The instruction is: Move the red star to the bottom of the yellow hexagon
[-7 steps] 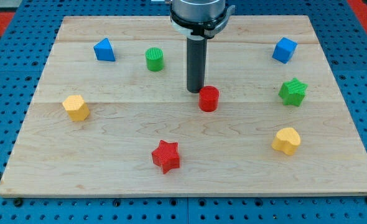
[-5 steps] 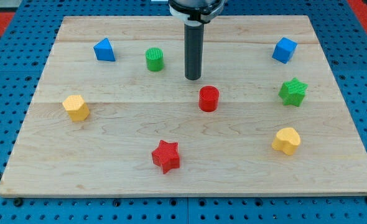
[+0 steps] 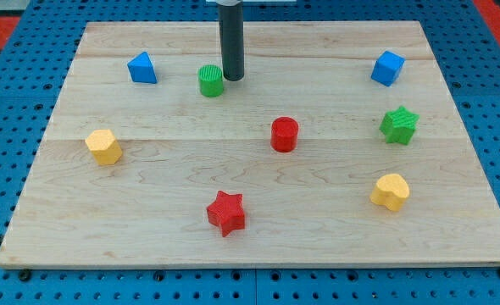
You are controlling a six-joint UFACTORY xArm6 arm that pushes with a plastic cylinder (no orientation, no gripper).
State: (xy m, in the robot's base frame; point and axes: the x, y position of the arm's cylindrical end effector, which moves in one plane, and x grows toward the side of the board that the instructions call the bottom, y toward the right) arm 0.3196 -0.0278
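The red star (image 3: 226, 212) lies near the view's bottom, a little left of centre. The yellow hexagon (image 3: 104, 146) sits at the view's left, up and left of the star. My tip (image 3: 232, 79) is near the view's top, just right of the green cylinder (image 3: 210, 80), close to it and far from both the star and the hexagon.
On the wooden board (image 3: 148, 254) also lie a red cylinder (image 3: 285, 134) at the centre, a blue triangular block (image 3: 141, 68) at the top left, a blue cube (image 3: 387, 68) at the top right, a green star (image 3: 399, 124) and a yellow heart (image 3: 391, 191) at the right.
My tip has moved up and left, away from the red cylinder to beside the green cylinder. No block has moved.
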